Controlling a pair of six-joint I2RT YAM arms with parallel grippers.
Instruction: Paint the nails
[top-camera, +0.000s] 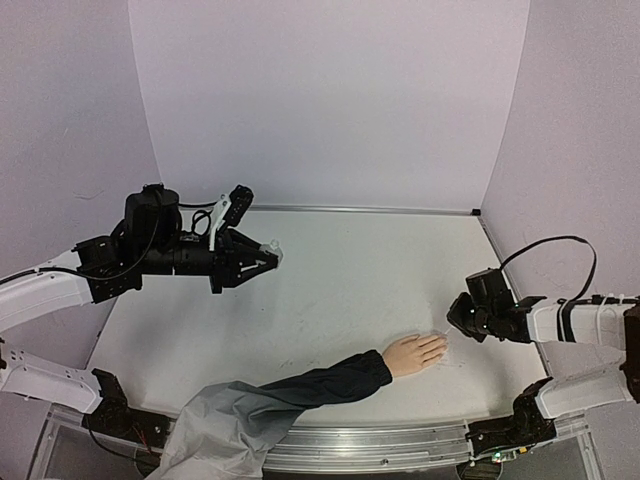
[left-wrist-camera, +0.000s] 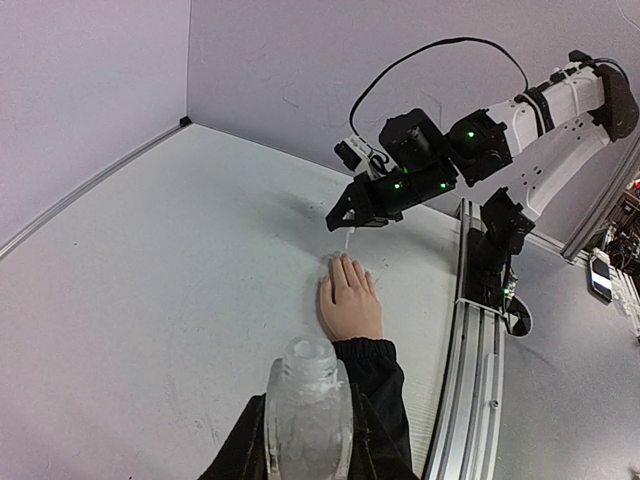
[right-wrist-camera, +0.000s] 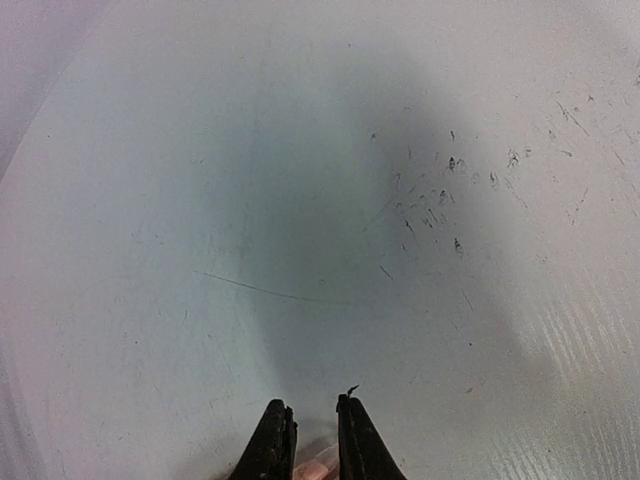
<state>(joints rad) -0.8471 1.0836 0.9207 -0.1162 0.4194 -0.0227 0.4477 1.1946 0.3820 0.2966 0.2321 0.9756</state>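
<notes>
The pale mannequin hand (top-camera: 415, 352) lies palm down on the table, in a dark navy sleeve (top-camera: 325, 385). Its nails (left-wrist-camera: 346, 261) are skin-toned and barely show. My left gripper (top-camera: 258, 258) is shut on a clear open-necked bottle (left-wrist-camera: 305, 410) and holds it above the table's left side, far from the hand. My right gripper (top-camera: 461, 318) hovers just beyond the fingertips. It is shut on a small clear whitish brush (left-wrist-camera: 348, 238) whose thin tip hangs toward the fingertips. In the right wrist view, a pale bit shows between the nearly closed fingers (right-wrist-camera: 275, 440).
A grey garment (top-camera: 220, 430) trails from the sleeve over the near table edge. A metal rail (left-wrist-camera: 480, 350) runs along that edge. Lilac walls close in the back and sides. The table top (right-wrist-camera: 330, 200) is scuffed white.
</notes>
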